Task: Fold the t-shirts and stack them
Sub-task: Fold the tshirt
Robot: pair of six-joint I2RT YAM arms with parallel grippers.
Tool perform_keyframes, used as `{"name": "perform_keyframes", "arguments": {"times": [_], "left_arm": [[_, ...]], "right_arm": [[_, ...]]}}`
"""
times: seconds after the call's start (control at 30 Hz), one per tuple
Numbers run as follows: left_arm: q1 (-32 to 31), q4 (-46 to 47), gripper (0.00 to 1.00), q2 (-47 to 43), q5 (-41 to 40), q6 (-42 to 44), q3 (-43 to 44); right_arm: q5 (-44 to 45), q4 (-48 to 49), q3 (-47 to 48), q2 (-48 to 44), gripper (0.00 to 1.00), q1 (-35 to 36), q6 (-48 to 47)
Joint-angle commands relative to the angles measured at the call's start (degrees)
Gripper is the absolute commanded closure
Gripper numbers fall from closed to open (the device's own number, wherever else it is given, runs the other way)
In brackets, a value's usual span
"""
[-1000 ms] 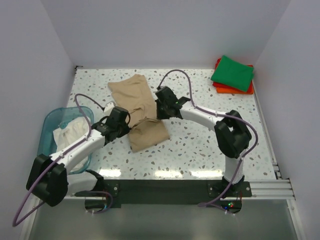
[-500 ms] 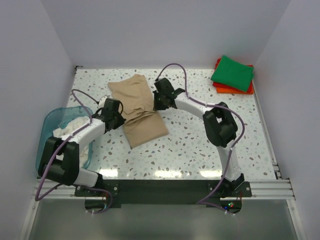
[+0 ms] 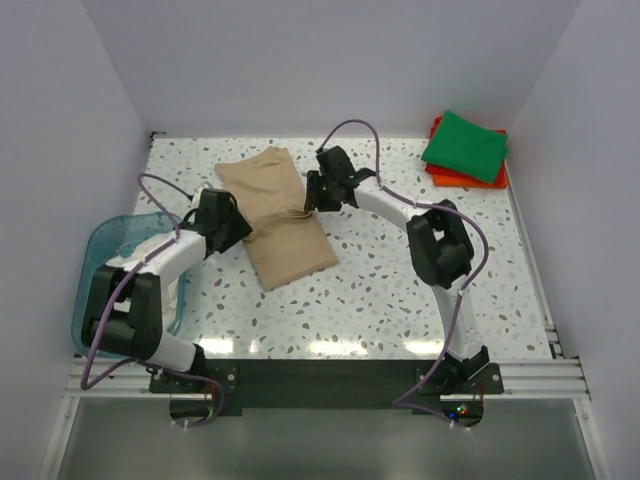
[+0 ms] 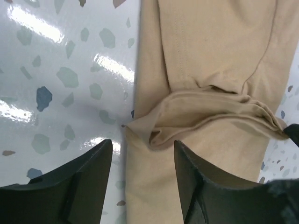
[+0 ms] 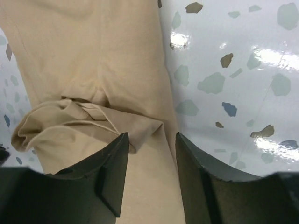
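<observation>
Here, the teal basket [image 3: 98, 242] holds one crumpled white t-shirt [image 3: 124, 262].

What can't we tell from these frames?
- Orange-red shirt: top view, green shirt covers all but its edges.
- White shirt: top view, left arm and basket hide most.
- Tan shirt: wrist views crop it; whether left pincer or right pincer touches it is unclear.
</observation>
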Motion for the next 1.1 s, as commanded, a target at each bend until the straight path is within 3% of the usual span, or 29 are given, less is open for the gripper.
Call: {"name": "perform_keyframes", "arguments": {"times": [0.0,0.1,0.33,0.4,0.8,1.07], "left_arm": [[1.0,3.5,0.38,-5.9,1.4,2.8,2.5],[0.4,3.6,0.44,-9.0,3.1,3.9,1.3],[-5.4,3.4,0.93,-8.0,1.5,2.4,-1.4],[-5.8,4.2,0.99,-5.2,2.0,1.6,-1.3],[-2.8,5.4,1.0,12.4,-2.3,0.9,9.7],[-2.7,6.6,0.94,17.4,-3.7,-0.2,10.8]], "right_arm": [[-2.0,0.1,1.1,-4.0,0.5,-1.7,-1.9],[-1.7,1.3,-1.9,-7.6,0.5,-1.7,-3.1],[-1.9,3.8,-8.9,-10.4,0.58,2.0,-4.6],[-2.2,3.2,-7.6,-8.9,0.59,2.6,-5.1],[0.1,-0.5,8.2,5.9,0.6,2.0,-8.9],[2.7,2.8,-0.8,4.4,0.6,1.6,-5.9]]}}
